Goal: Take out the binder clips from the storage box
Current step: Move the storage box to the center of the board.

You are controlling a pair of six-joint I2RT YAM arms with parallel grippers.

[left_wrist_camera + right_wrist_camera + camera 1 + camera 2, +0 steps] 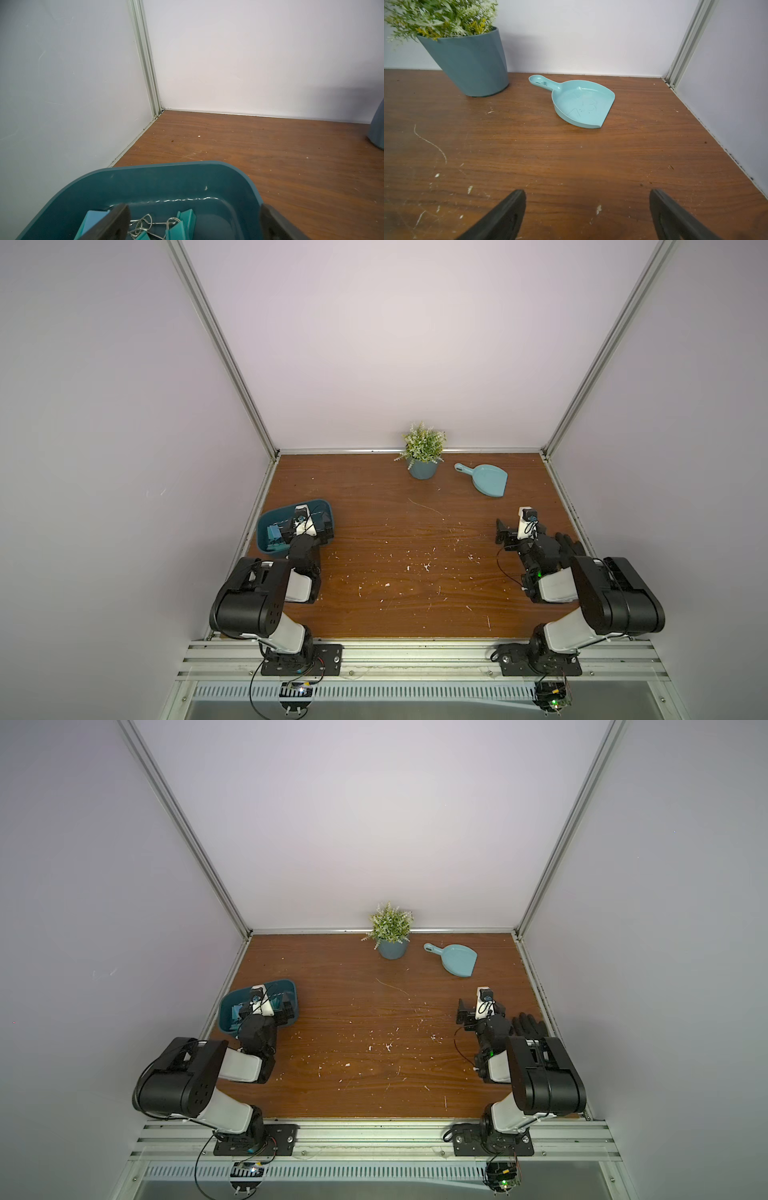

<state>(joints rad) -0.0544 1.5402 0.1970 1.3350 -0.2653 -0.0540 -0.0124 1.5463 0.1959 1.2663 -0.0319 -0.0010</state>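
Observation:
The storage box (266,524) (229,1006), a dark teal tub, stands at the table's left side beside the wall. Binder clips (274,536) (237,1016) lie inside it. The left wrist view shows teal clips (182,225) with silver wire loops and a light blue one (93,218) on the box floor, under the rim (166,166). My left gripper (321,526) (286,1006) (194,209) hangs open over the box, one finger inside it and one past its wall, holding nothing. My right gripper (500,535) (461,1015) (587,193) is open and empty above bare wood at the right.
A grey-blue plant pot (423,469) (473,62) and a light blue dustpan (486,481) (583,104) sit at the back. A black glove-like thing (567,545) lies beside the right arm. White crumbs dot the wooden table (415,531). Walls enclose three sides.

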